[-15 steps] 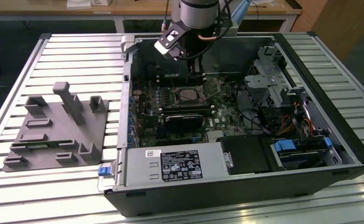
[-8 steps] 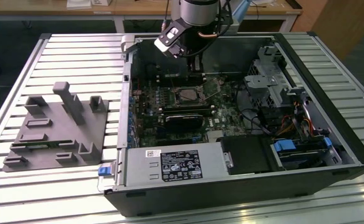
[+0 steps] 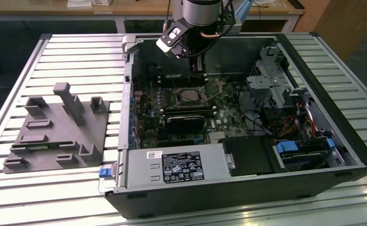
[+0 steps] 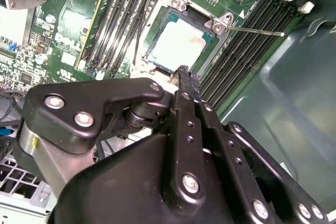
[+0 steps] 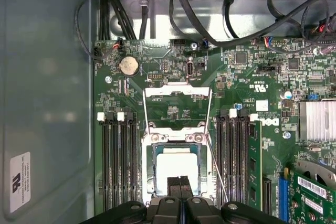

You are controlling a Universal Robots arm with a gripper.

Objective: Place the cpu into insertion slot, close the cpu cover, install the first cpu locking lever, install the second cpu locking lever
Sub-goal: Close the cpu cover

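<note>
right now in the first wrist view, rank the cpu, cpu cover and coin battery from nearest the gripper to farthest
1. cpu, in the socket just under the gripper.
2. cpu cover, open, beyond the socket.
3. coin battery, farther out toward the case wall.

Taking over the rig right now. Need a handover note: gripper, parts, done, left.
The gripper is shut with nothing visible between its fingertips, poised over the cpu; contact unclear.
The cpu sits in the socket.
The cpu cover is flipped open, away from the socket.
One locking lever stands free beside the socket, unlatched; I cannot pick out the other.
Done: cpu placed.
Left: cover closed, both levers latched.
</note>
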